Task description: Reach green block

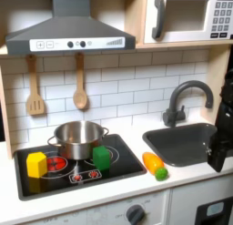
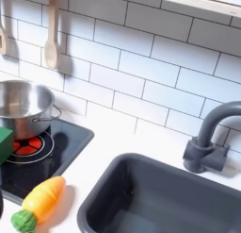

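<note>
Green block (image 1: 101, 157) sits on stove, well apart from fingers (image 1: 219, 160); spread unclear.

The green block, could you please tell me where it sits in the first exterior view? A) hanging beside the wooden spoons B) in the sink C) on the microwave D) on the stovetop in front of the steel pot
D: the green block rests on the black stovetop, just in front of the steel pot.

White tiled wall (image 1: 118, 83) behind toy kitchen counter (image 1: 136, 178).
</note>
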### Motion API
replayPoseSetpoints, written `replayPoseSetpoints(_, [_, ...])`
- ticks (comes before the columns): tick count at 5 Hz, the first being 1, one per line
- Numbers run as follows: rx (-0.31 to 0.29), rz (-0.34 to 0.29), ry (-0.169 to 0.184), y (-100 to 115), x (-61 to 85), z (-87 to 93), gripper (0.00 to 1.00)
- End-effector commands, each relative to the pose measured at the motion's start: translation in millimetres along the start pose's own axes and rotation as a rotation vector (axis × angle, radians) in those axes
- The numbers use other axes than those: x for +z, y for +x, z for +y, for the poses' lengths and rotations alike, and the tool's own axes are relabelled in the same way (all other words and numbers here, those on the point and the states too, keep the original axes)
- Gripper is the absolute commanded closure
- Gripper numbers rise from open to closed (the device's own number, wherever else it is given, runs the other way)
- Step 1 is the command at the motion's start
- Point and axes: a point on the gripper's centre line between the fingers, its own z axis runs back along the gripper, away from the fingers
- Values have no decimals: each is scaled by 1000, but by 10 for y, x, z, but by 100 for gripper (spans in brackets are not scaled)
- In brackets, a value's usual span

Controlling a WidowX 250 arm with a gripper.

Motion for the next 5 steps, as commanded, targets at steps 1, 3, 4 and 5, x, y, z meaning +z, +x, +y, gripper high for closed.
replayPoseSetpoints(1, [0,2,-1,-2,-4,-2,0])
replayPoseSetpoints(3, [35,-17,14,178,-57,-5,0])
replayPoseSetpoints(4, [34,-14,28,299,-90,46,0])
replayPoseSetpoints(5, [58,-20,27,401,-86,117,0])
